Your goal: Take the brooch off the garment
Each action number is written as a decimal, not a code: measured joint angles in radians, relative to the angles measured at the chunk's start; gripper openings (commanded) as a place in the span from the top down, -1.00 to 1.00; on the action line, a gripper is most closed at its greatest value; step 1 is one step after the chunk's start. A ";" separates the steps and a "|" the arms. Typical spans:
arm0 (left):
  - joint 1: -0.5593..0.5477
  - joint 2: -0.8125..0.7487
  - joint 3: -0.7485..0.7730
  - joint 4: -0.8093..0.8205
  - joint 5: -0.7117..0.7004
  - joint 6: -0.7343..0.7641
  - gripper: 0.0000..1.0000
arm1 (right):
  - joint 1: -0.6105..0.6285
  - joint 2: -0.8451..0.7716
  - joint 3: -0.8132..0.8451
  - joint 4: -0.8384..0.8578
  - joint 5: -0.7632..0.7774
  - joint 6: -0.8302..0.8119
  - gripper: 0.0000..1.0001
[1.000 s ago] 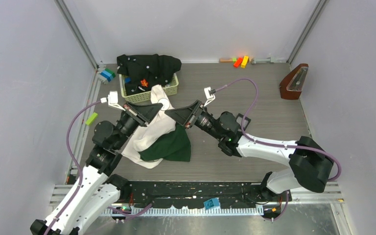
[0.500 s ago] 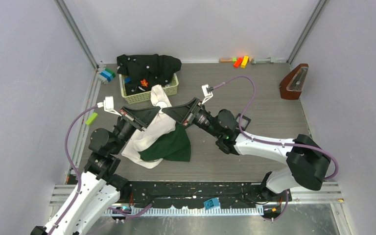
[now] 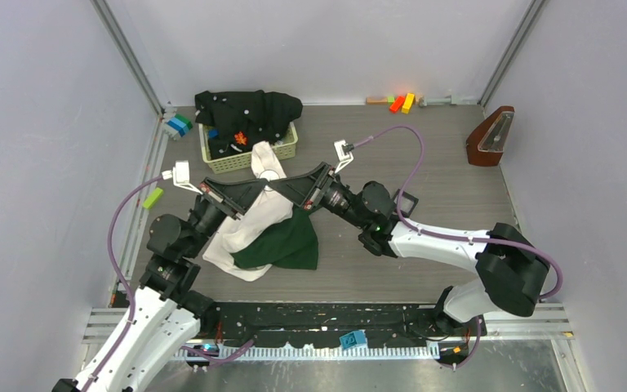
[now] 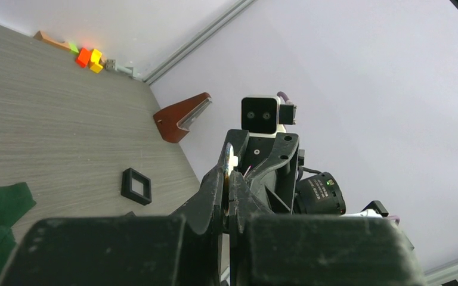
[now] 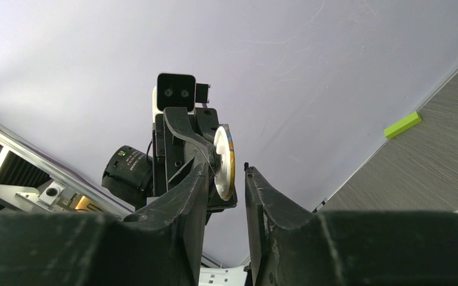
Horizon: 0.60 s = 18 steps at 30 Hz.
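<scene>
The garment [image 3: 249,224] lies crumpled at centre-left, cream cloth over a dark green part [image 3: 287,245]. Above it my two grippers meet tip to tip. My left gripper [image 3: 266,182] is shut on the brooch [image 3: 271,172], a thin white disc with a gold rim. The disc pokes edge-on out of the left gripper [image 4: 229,174] as the brooch [image 4: 230,156]. My right gripper [image 5: 226,169] stands open, and the brooch [image 5: 223,156] sits at its tips, close to its left finger [image 5: 201,179]. No cloth shows around the disc in the wrist views.
A pale green basket [image 3: 282,152] holding a black speckled garment [image 3: 249,110] stands behind the grippers. A small black square box [image 3: 406,202] lies right of centre. A brown metronome [image 3: 490,137] stands far right. Coloured blocks [image 3: 401,102] sit by the back wall, and a green block [image 3: 153,198] lies left.
The right gripper has barely moved, but has narrowed a little. The left arm has drawn back slightly. Both are almost still over the last half second.
</scene>
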 measured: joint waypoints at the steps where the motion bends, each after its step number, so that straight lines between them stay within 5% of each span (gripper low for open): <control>1: 0.000 0.000 0.000 -0.002 0.000 0.000 1.00 | 0.000 0.000 0.000 0.002 -0.001 0.000 0.33; 18: 0.000 -0.005 0.000 -0.027 0.018 0.000 1.00 | 0.000 0.011 0.000 0.024 -0.026 -0.004 0.58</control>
